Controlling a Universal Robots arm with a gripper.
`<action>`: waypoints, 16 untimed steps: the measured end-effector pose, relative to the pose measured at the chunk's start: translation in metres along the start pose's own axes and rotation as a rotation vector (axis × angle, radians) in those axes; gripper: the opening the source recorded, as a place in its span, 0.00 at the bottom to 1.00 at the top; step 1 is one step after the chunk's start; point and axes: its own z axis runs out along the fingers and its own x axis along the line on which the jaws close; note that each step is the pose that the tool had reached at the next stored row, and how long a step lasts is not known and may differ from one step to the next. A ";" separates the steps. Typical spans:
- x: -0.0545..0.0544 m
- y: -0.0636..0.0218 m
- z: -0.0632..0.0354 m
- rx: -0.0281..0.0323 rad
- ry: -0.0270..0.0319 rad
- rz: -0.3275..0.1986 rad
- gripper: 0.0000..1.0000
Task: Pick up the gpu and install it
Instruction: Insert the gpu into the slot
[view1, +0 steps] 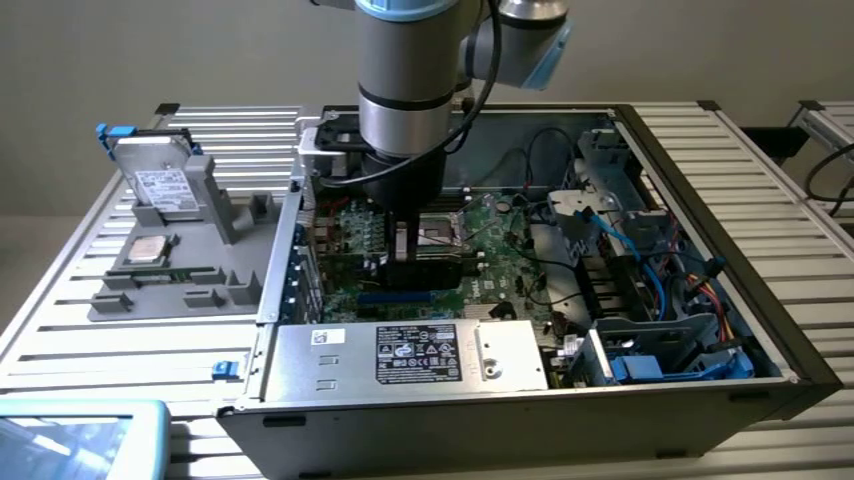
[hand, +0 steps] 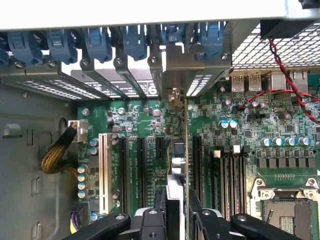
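- The slatted desk (view1: 80, 330) carries a grey holder (view1: 180, 295) at the exterior view's left of the computer case (view1: 534, 440), just beside its wall.
- In that holder a silver hard drive (view1: 163, 185) with a white label stands upright at the end away from the camera. A square chip (view1: 147, 250) and a narrow green memory stick (view1: 167, 272) lie flat nearer the camera.
- Inside the case, along the wall nearest the camera, sits the silver power supply (view1: 400, 355) with a black label.
- Behind it, on the case floor, lies the green motherboard (view1: 501, 240).
- The arm (view1: 407, 80) comes down from above into the middle of the case.
- The claw (view1: 404, 250) (hand: 177, 200) is clenched on the gpu (view1: 434, 272) (hand: 181, 152), with one finger on each face of the card.
- The gpu stands on edge over the motherboard, near the middle of the case and parallel to the long black expansion slots (hand: 141, 170).
- One end of the card points toward the row of blue latches (hand: 97, 42) on the case's rear wall. Whether its lower edge sits in a slot cannot be told.
- The processor socket (hand: 287, 210) lies on the motherboard beside the card.
- At the exterior view's right of the case interior are blue cables (view1: 627, 235) and a drive cage (view1: 667, 350).
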 end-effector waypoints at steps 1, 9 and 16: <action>0.000 0.0000 0.0002 0.0000 -0.0001 0.000 0.28; 0.000 0.0012 0.0012 -0.0007 -0.0002 0.000 0.28; 0.000 0.0018 0.0025 -0.0005 -0.0005 0.000 0.28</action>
